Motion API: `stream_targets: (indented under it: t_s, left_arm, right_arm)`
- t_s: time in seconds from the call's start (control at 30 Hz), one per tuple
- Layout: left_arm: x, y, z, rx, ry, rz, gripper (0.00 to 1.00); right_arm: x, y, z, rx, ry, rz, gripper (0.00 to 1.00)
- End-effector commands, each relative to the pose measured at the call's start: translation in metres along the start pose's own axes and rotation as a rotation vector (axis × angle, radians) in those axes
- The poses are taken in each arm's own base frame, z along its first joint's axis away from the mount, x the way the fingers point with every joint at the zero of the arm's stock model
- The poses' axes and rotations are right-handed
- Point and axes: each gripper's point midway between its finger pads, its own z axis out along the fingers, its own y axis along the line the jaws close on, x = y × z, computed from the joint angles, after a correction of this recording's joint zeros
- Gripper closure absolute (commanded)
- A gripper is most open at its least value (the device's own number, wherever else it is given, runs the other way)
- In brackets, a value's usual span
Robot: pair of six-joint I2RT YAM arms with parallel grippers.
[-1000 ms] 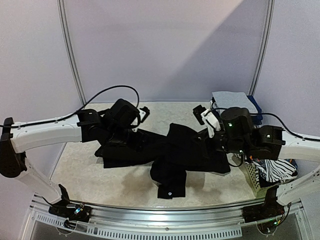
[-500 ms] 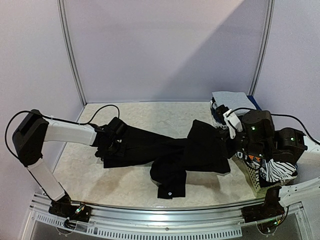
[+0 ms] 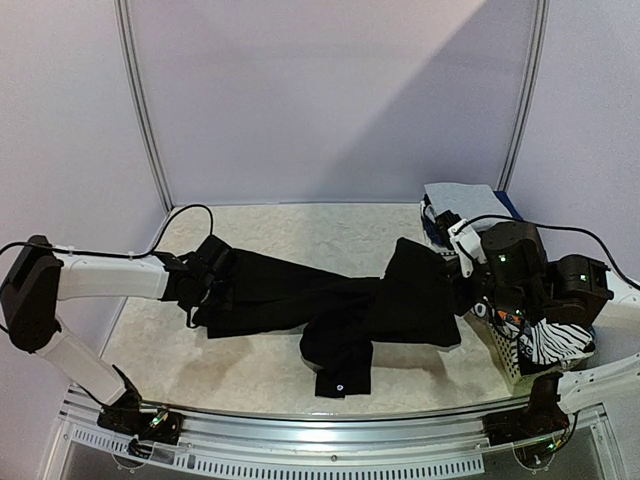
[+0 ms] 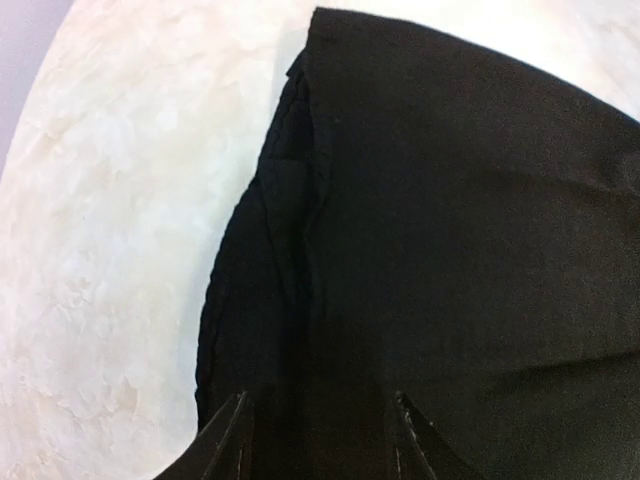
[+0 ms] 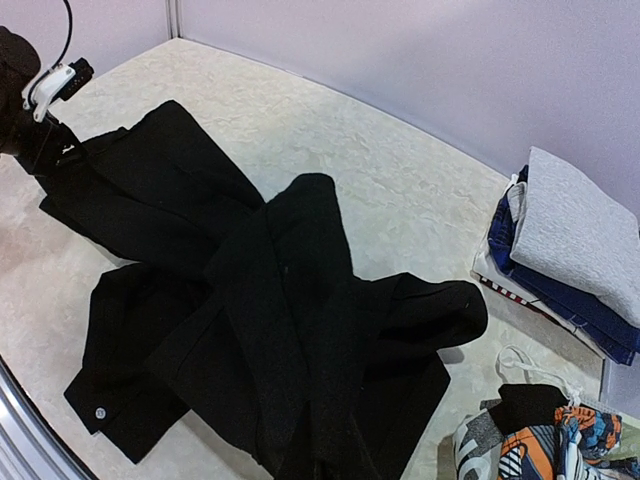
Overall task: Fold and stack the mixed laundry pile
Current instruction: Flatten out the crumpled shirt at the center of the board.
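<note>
A large black hooded top (image 3: 330,300) lies spread across the middle of the table, also seen in the right wrist view (image 5: 270,300). My left gripper (image 3: 205,272) sits low at the top's left end. In its wrist view its jaws (image 4: 320,440) stand apart over flat black cloth (image 4: 450,250). My right gripper (image 3: 458,272) is at the top's right side, and a fold of black cloth rises into it (image 5: 340,470), hiding its fingers. A folded grey shirt (image 3: 458,197) tops a stack with navy blue pieces (image 5: 560,295) at the back right.
A white lattice basket (image 3: 505,362) stands at the right front edge and holds a black-white striped piece (image 3: 555,340) and orange printed cloth (image 5: 545,450). The right arm's body hangs over the basket. Bare marbled tabletop (image 3: 330,225) shows behind the top.
The left arm dropped from above the top and drew back to its left end. The right gripper pulled the top's right side toward the right, then held still.
</note>
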Motion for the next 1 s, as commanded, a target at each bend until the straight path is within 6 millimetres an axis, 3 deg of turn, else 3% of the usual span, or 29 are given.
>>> stream_targets:
  t_s: [0.0, 0.2, 0.47, 0.6, 0.7, 0.77, 0.97]
  left_arm:
    - [-0.015, 0.001, 0.015, -0.004, 0.004, -0.007, 0.54]
    - [-0.016, -0.011, 0.043, 0.036, 0.061, -0.015, 0.55]
    - [-0.007, -0.024, 0.054, 0.093, 0.094, -0.029, 0.6]
    - [-0.005, -0.025, 0.057, 0.094, 0.099, -0.037, 0.71]
    - [-0.004, -0.027, 0.057, 0.107, 0.099, -0.046, 0.92]
    - [-0.005, -0.029, 0.057, 0.117, 0.095, -0.052, 1.0]
    - [-0.01, -0.029, 0.053, 0.128, 0.072, -0.055, 1.0]
  right_arm:
    - [-0.005, -0.009, -0.005, 0.032, -0.014, 0.0, 1.0]
    - [-0.003, -0.01, -0.006, 0.032, -0.007, 0.002, 1.0]
    - [-0.001, -0.011, -0.007, 0.032, -0.002, 0.004, 0.99]
    - [-0.002, -0.011, -0.007, 0.031, -0.004, 0.0, 0.99]
    - [-0.001, -0.011, -0.007, 0.03, -0.002, -0.001, 0.99]
    - [-0.001, -0.012, -0.007, 0.033, 0.001, -0.001, 0.99]
    - [-0.001, -0.014, -0.009, 0.039, 0.0, 0.005, 0.99]
